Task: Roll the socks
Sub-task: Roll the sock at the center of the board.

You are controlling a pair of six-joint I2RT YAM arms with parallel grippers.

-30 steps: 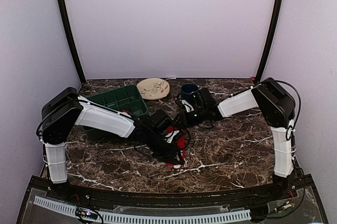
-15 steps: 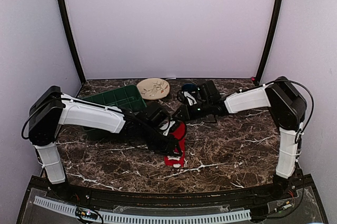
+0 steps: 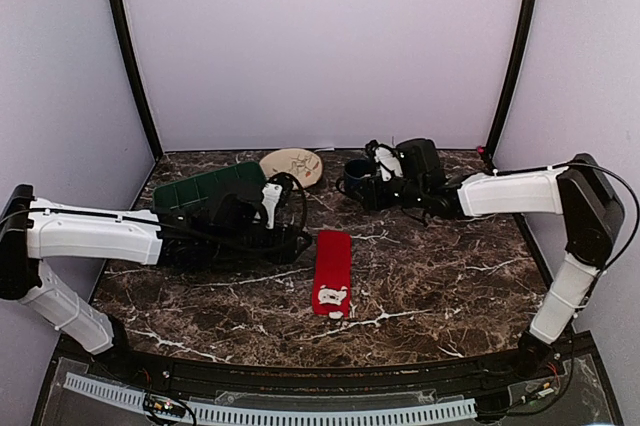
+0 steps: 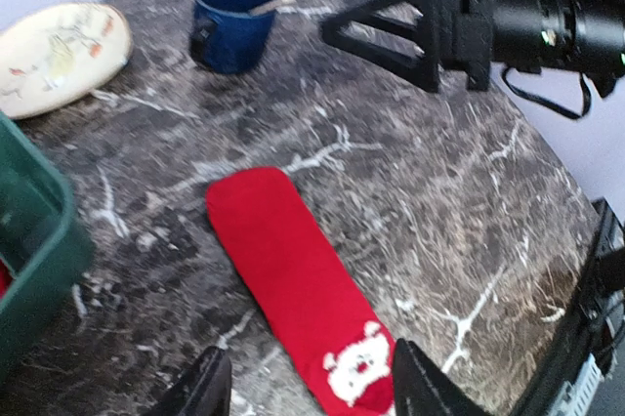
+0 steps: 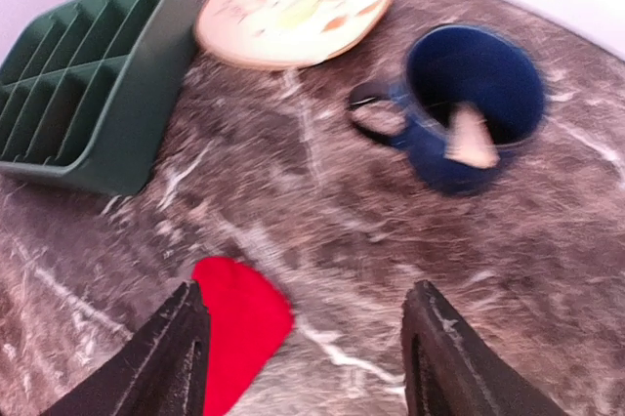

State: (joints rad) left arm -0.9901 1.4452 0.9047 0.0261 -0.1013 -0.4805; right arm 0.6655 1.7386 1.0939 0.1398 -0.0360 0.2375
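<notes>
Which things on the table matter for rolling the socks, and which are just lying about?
For the job: red sock, lying flat; left gripper and right gripper, both open, off the sock.
Lying about: green divided tray; patterned plate; blue mug with something pale in it.

The sock [image 3: 331,271] is bright red, with a small white bear-like figure at its end toward the near edge. The worktop [image 3: 440,276] is dark marble with white veins. Toward the far edge are a dark green divided tray [image 3: 215,191], a cream plate [image 3: 291,167] with faint flecks, and a navy mug [image 3: 357,175].
</notes>
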